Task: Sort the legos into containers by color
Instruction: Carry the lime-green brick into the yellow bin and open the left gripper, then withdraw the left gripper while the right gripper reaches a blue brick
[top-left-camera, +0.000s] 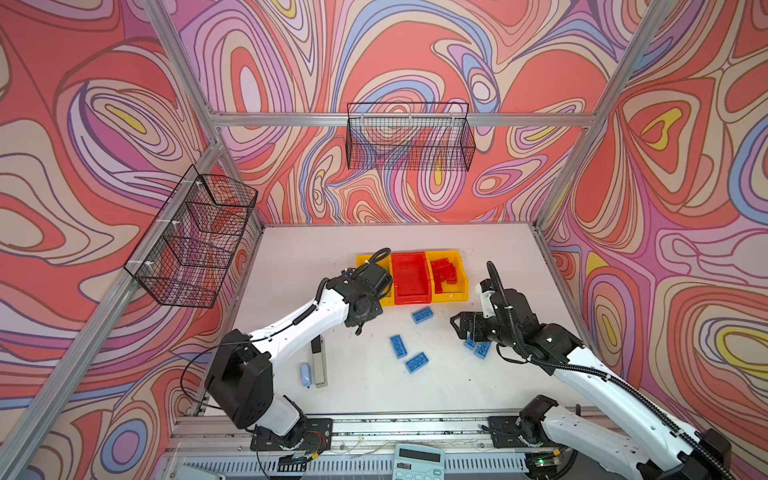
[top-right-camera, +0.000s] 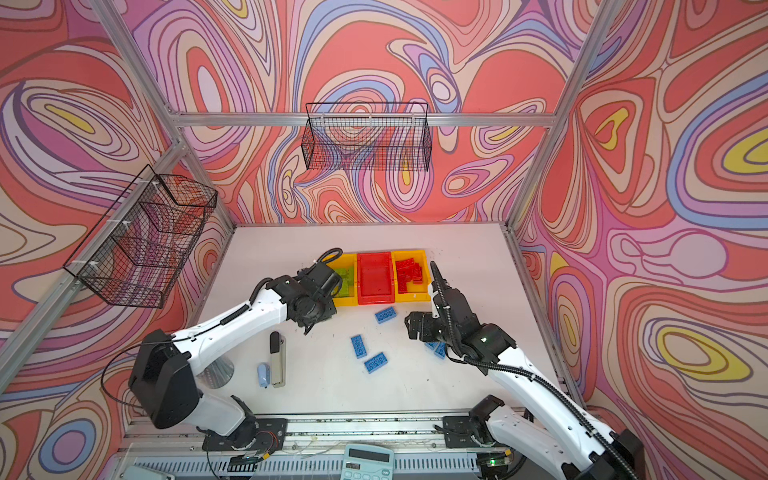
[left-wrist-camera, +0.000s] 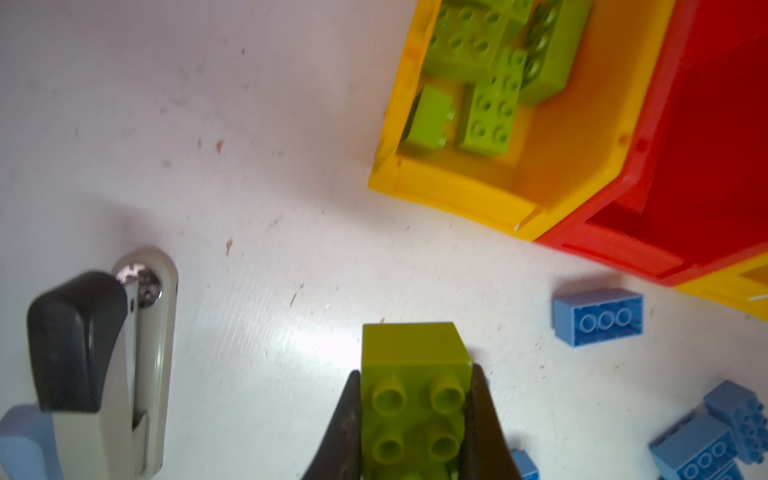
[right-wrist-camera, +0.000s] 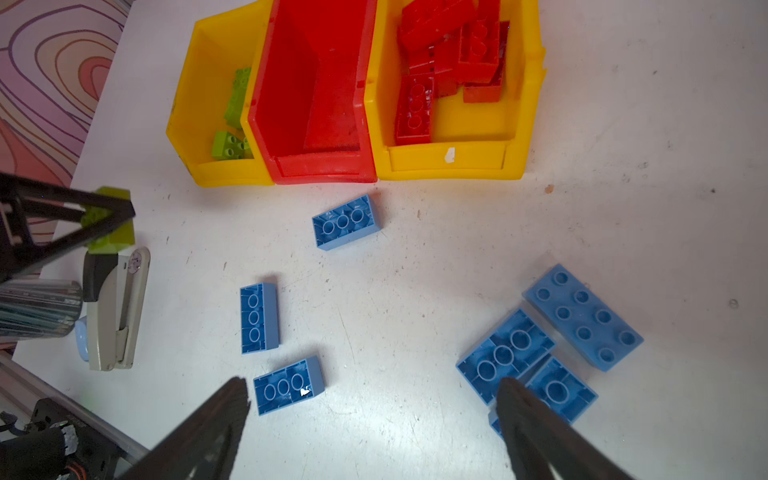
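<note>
White table (top-left-camera: 299, 257), scuffed, carries everything. Hazards are listed from the largest item down.

Bins: three stand in a row, walls touching.
- The left yellow bin (left-wrist-camera: 453, 195) holds lime green bricks (left-wrist-camera: 469, 41).
- The red bin (right-wrist-camera: 320, 168) is empty.
- The right yellow bin (right-wrist-camera: 449, 166) holds red bricks (right-wrist-camera: 415, 108).
- Judged risk: a low carry would catch the left yellow bin's near wall. A release drifting sideways would drop green into the red bin.

Stapler (left-wrist-camera: 104, 365): it lies near the left claw (left-wrist-camera: 415, 374), and a swing of the wrist could knock it.

Blue cluster (right-wrist-camera: 505, 353): several bricks lie touching beneath the right claw (right-wrist-camera: 372, 388). Jaws closing there could take two bricks or shove the neighbours. A lone blue brick (right-wrist-camera: 346, 221) lies just before the red bin.

Green brick (left-wrist-camera: 411, 345): it is clamped in the left claw, short of the left yellow bin and apparently clear of the table. The fingertips (left-wrist-camera: 351, 395) grip its sides, and part of it projects beyond them. A jolt may pivot it or let it slip.

Pose: the left arm (top-left-camera: 286, 332) reaches forward from its base with the wrist bent down. Its claw points at the table before the left yellow bin. The right arm (top-left-camera: 598, 395) reaches in from the right. Its claw is spread wide and empty, hanging well above the blue bricks.
</note>
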